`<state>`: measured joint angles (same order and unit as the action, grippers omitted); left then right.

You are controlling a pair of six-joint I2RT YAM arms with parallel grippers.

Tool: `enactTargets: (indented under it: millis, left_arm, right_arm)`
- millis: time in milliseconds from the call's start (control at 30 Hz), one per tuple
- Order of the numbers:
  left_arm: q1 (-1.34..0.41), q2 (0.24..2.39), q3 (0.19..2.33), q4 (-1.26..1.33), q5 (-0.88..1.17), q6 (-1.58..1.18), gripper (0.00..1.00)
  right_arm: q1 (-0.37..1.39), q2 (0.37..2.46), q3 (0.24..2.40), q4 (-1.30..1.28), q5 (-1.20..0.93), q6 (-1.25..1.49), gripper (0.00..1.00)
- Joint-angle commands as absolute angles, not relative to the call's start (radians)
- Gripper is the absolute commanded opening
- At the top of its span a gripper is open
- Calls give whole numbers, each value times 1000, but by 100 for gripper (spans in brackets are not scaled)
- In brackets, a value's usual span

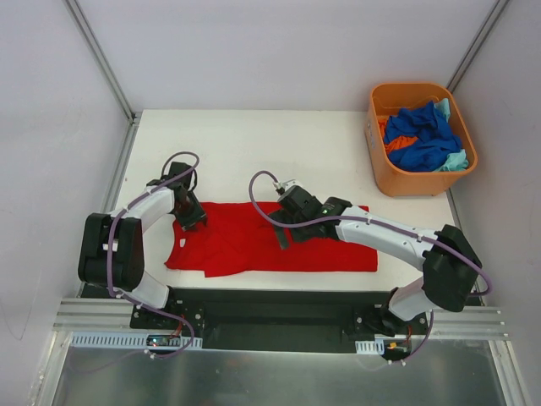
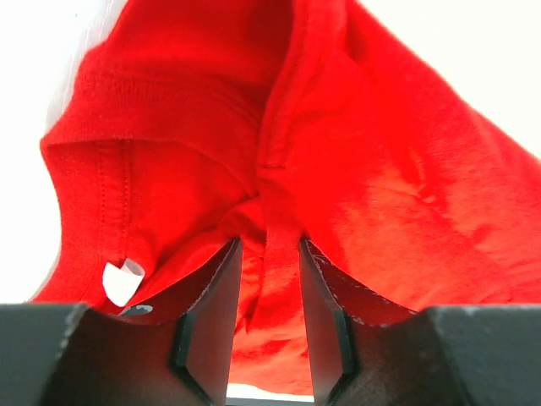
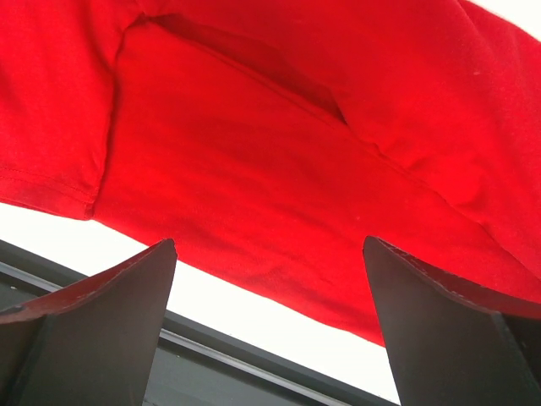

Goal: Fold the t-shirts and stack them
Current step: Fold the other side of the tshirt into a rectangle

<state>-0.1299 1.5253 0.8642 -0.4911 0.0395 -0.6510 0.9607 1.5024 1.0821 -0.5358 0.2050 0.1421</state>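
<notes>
A bright red t-shirt (image 1: 254,249) lies spread across the near middle of the white table. My left gripper (image 1: 193,222) is at the shirt's left end, partly open and closing just over the cloth by the collar. In the left wrist view (image 2: 269,245) a red strip runs between its fingers. My right gripper (image 1: 283,237) hovers over the shirt's middle. It is open wide and empty (image 3: 269,245), with the red shirt (image 3: 279,127) below it. Royal blue shirts (image 1: 423,139), an orange one (image 1: 394,144) and a pale teal one (image 1: 457,161) lie bundled in the tub.
The rigid orange plastic tub (image 1: 373,135) stands at the back right corner of the table. A white label (image 2: 122,281) shows at the red shirt's collar. The table's front edge and a black rail (image 3: 254,372) lie just past the shirt's hem.
</notes>
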Motion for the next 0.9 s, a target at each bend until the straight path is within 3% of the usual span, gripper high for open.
enactTargets:
  millis: [0,567,767,867]
  left_arm:
    - [-127,1520,914,-491,5,-660,33]
    - [-127,1592,960,-488,-32,-634,26]
    - [-127,1571,974,-489,-31,-635,2]
    - [-126,1549,988,-489,-40,-632,0]
  right_arm:
    - [960,1463,1078,-549,216,161,97]
    - [960,1480,1101,-581,256,146,97]
    - [959,1476,1101,-583,261,146,97]
    - [959,1476,1100,-588,267,147,97]
